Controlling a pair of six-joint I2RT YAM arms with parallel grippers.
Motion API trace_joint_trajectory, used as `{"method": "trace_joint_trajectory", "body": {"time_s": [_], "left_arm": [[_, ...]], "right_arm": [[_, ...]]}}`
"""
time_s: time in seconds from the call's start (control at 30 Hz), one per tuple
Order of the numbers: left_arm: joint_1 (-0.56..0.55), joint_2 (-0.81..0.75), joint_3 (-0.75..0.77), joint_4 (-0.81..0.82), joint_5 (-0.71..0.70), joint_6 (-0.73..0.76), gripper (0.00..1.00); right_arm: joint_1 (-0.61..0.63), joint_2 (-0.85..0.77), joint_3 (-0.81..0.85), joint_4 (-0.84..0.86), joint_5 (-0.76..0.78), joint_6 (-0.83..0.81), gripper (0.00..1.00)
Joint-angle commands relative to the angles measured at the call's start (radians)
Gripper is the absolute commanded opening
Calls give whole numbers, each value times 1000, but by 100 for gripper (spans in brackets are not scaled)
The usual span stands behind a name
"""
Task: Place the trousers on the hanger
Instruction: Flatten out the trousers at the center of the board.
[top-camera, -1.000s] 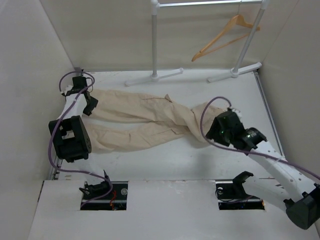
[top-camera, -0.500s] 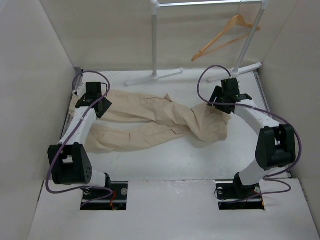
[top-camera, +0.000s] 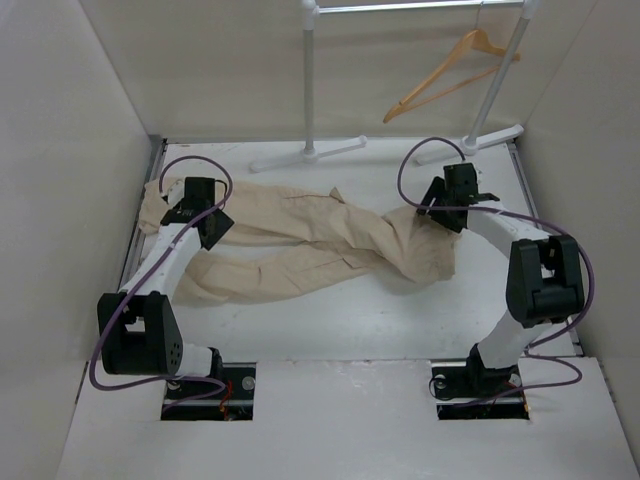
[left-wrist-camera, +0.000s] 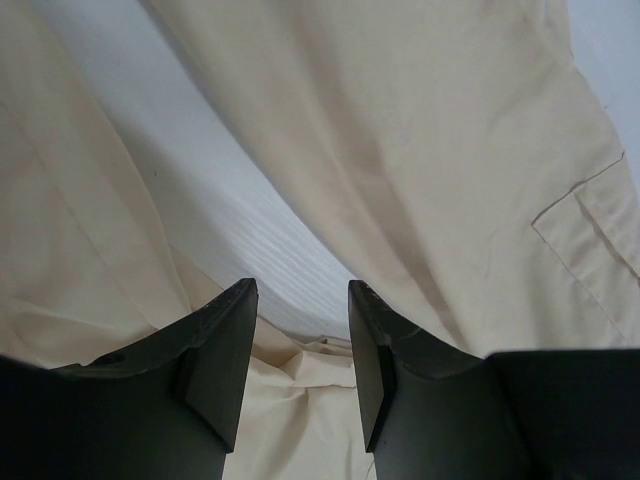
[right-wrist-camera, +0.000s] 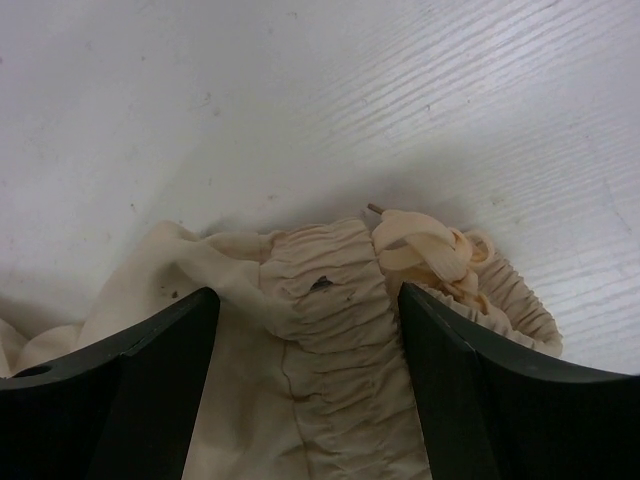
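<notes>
Trousers: the trousers (top-camera: 320, 235) lie twisted on the table (top-camera: 350, 310), legs toward the left arm.
Hanger: the hanger (top-camera: 450, 68) hangs on the rack (top-camera: 310, 80), well apart from the cloth.
Right gripper (right-wrist-camera: 305, 297): spread wide, straddling the gathered waistband (right-wrist-camera: 330, 290), nothing pinched.
Left gripper (left-wrist-camera: 300, 300): parted over a leg fold, empty.
Advice: looks like the grasping step. Bite the elastic squarely, not the drawstring (right-wrist-camera: 425, 250), and pinch enough waistband fabric to lift evenly.
</notes>
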Motion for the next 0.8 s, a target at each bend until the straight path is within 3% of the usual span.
{"method": "trace_joint_trajectory", "body": {"time_s": [0.0,0.1,0.13,0.2,0.33,0.47,0.77], "left_arm": [[-7,-13,33,12,-17,14,40],[-16,-3,37,19,-17,14,40],[-17,1,39,19,-17,14,40],[-20,7,42,20,-17,14,39],[-27,22,56,23,-15,13,39],[-31,36,83,25,-15,11,39],[-14,45,157,11,-17,31,39]], "right_arm": [[-17,15,-8,66,-51,43,78],[-40,-2,-26,98,-111,77,77],[-47,-17,-37,116,-135,87,69],[-64,-86,-69,164,-171,138,42],[-112,-223,-129,241,-215,213,18],[-139,-370,-183,272,-231,249,8],[-130,-819,-310,103,-205,310,3]]}}
